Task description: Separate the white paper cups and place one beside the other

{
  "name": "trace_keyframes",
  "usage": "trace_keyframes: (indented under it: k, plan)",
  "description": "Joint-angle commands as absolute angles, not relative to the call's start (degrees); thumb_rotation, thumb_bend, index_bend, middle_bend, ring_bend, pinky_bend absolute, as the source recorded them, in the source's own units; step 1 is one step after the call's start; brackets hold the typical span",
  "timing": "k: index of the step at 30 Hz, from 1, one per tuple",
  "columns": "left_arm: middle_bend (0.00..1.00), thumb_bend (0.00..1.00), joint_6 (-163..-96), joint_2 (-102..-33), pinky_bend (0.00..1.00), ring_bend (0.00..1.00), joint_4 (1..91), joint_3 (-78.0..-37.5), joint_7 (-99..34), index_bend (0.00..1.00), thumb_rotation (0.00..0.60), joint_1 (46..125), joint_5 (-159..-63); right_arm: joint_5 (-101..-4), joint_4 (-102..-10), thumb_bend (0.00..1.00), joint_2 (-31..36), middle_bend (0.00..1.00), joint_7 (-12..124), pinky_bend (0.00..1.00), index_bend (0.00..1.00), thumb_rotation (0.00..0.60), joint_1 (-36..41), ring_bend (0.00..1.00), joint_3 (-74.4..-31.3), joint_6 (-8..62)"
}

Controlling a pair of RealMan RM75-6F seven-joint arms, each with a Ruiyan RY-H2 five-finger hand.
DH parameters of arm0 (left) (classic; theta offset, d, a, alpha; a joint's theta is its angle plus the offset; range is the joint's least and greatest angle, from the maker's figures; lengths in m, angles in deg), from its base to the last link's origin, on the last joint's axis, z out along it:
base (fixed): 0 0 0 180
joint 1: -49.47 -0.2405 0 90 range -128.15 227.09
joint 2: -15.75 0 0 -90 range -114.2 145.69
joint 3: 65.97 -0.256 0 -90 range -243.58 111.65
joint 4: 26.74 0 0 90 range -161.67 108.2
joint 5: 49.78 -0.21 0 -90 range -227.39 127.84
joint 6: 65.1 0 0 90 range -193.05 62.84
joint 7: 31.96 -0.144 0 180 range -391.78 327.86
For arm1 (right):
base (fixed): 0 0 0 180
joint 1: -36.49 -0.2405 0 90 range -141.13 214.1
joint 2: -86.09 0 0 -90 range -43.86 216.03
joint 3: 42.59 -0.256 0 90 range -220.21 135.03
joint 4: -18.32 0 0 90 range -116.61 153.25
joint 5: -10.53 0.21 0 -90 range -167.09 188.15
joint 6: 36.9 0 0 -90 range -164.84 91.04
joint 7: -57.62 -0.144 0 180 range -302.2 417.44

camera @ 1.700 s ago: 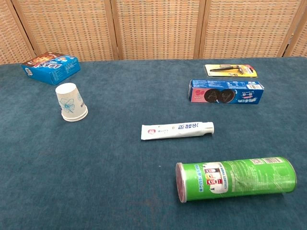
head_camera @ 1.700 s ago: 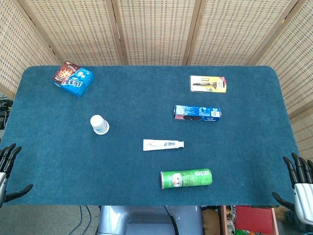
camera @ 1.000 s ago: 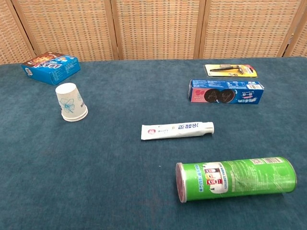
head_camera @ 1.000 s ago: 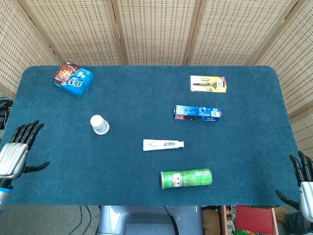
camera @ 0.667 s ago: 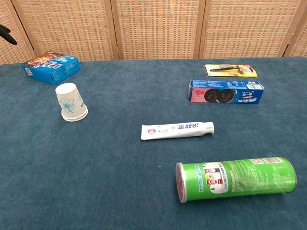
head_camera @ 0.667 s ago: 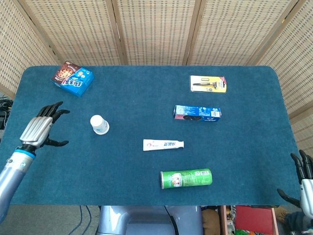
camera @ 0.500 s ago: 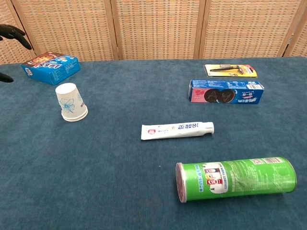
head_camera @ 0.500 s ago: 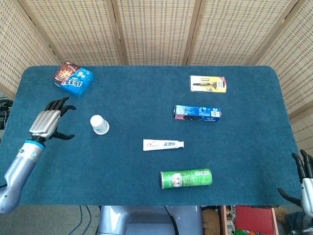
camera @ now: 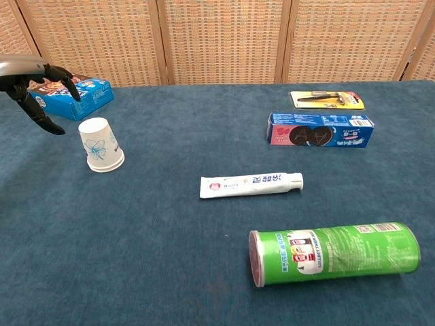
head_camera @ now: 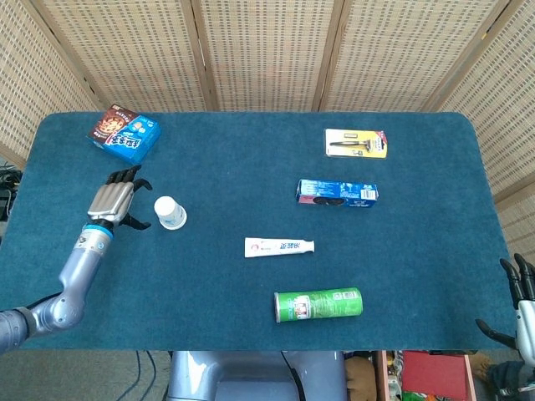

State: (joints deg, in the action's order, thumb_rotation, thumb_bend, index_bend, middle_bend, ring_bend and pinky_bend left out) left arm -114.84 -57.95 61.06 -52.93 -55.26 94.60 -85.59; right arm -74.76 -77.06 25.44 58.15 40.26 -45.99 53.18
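Note:
The white paper cups (head_camera: 170, 212) (camera: 100, 145) stand upside down as one nested stack on the left part of the table, with a blue flower print on the side. My left hand (head_camera: 116, 200) (camera: 35, 87) hovers just left of the stack, fingers spread, thumb toward the cup, holding nothing and not touching it. My right hand (head_camera: 520, 301) hangs off the table's front right corner with fingers apart and nothing in it; only part of it shows.
A blue snack box (head_camera: 125, 134) lies at the back left behind my left hand. A toothpaste tube (head_camera: 279, 246), a green chip can (head_camera: 318, 305) on its side, a blue cookie box (head_camera: 337, 193) and a razor pack (head_camera: 356, 143) lie to the right.
My left hand has come down from the table's front left edge and swung in over the cloth to just left of the cups. The right hand has sunk slightly at the corner.

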Motion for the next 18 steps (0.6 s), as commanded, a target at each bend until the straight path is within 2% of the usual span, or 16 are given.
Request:
trace_keyframes:
  k: [1, 18]
  plan:
    - [0.0, 0.14, -115.25, -59.3, 0.0, 0.0, 59.77, -53.26, -56.17, 0.3, 0.6, 95.59, -84.52, -74.56, -76.95, 0.0, 25.47, 0.0, 57.98, 0.0, 0.0, 0.6, 40.21, 0.0, -46.03, 53.03]
    - [0.0, 0.15, -115.75, -63.79, 0.0, 0.0, 56.28, -54.43, -59.07, 0.3, 0.6, 98.71, -80.27, -73.59, -76.42, 0.0, 25.7, 0.0, 56.74, 0.0, 0.0, 0.6, 39.82, 0.0, -46.22, 52.17]
